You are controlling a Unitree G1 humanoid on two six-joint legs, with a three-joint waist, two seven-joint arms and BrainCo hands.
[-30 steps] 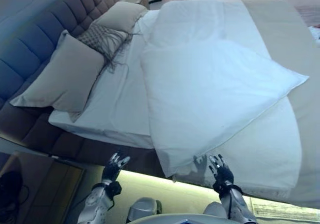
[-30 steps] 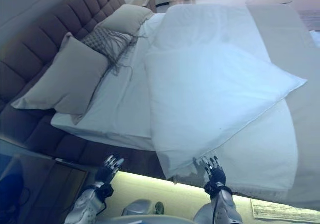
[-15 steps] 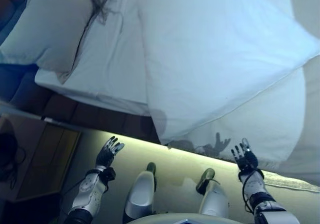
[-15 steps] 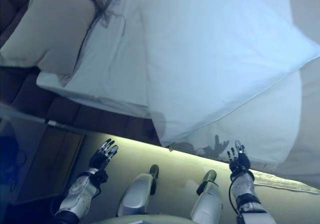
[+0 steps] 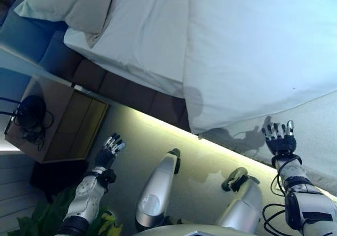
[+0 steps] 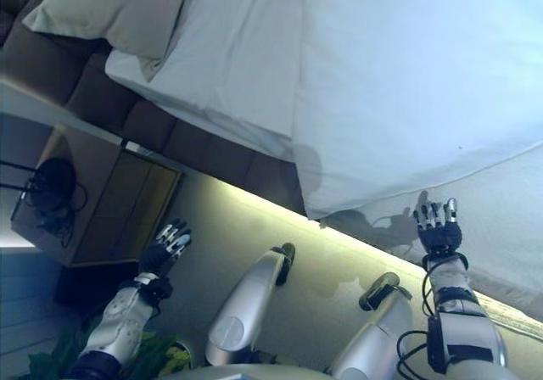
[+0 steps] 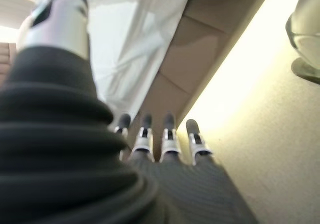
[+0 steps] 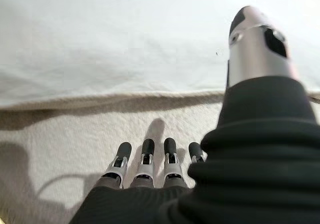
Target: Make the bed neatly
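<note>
My right hand spread just below the white duvet edge, my left hand spread beside the bed, holding nothing

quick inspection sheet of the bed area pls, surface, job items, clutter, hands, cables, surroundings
surface: bed with a dark upholstered side and a light strip glowing under its edge.
job's things: white duvet lying askew, one corner hanging past the bed's edge; white sheet bare beside it; textured cream blanket under the duvet; grey pillow at the head end.
clutter: nothing seen on the bed.
hands: left hand open, high over the floor beside the bed, holding nothing; right hand open, fingers straight, in front of the cream blanket, holding nothing.
cables: dark coiled cable on the nightstand.
surroundings: wooden nightstand by the head end; green plant at the lower corner.
</note>
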